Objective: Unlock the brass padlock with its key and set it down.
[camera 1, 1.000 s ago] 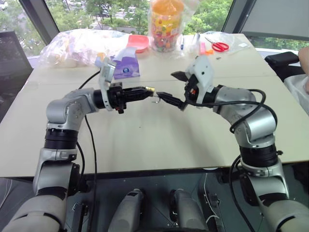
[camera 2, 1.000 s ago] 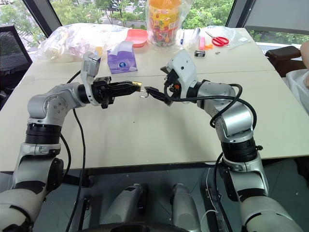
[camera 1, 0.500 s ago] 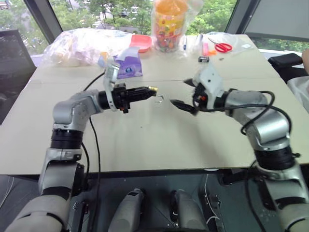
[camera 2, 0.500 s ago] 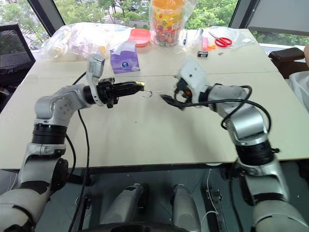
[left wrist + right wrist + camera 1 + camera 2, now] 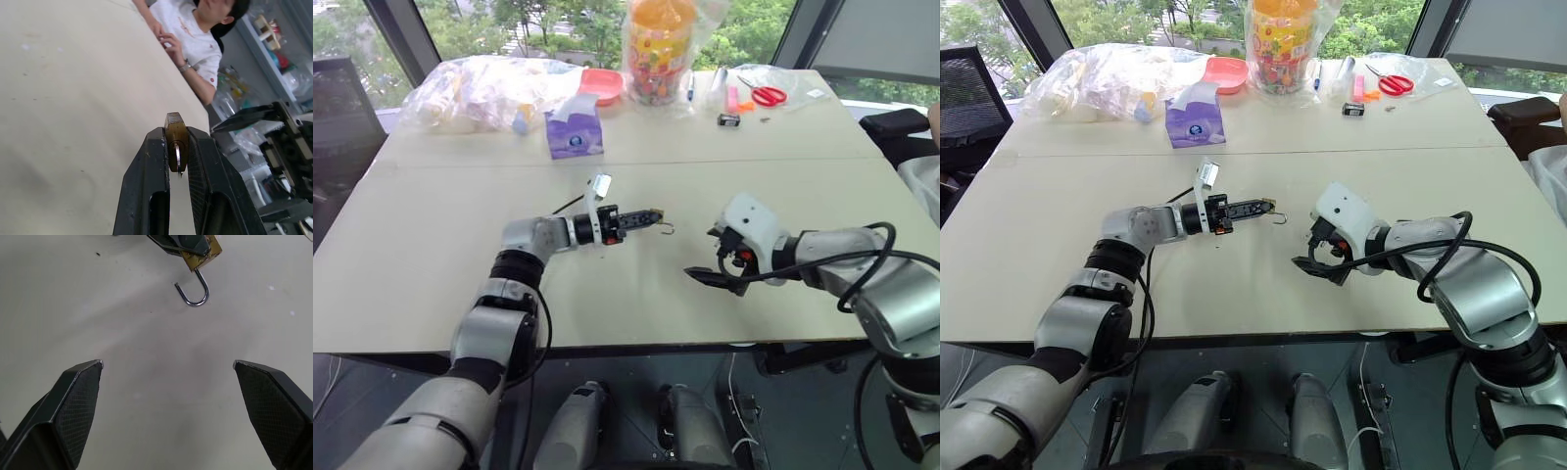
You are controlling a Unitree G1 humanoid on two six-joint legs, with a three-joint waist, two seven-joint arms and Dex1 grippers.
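Observation:
The brass padlock (image 5: 201,254) is a tiny gold block whose thin silvery shackle (image 5: 195,291) hangs swung open like a hook. My left gripper (image 5: 651,215) is shut on the padlock's body (image 5: 175,139) and holds it level, just above the middle of the table (image 5: 431,255). My right gripper (image 5: 710,259) stands wide open a short way to the right of the padlock, low over the table, with nothing between its fingers (image 5: 78,396). The key is hidden from me.
Along the table's far edge lie clear plastic bags (image 5: 475,93), a purple tissue pack (image 5: 574,137), a red dish (image 5: 602,83), an orange jar of sweets (image 5: 656,49), a small black-and-silver item (image 5: 728,119) and red scissors (image 5: 764,95). A person in white (image 5: 190,39) sits beyond the table's right side.
Both arms have sunk toward the table. The left gripper carried the padlock down and to the right. The right gripper drew back and away from the shackle, still open.

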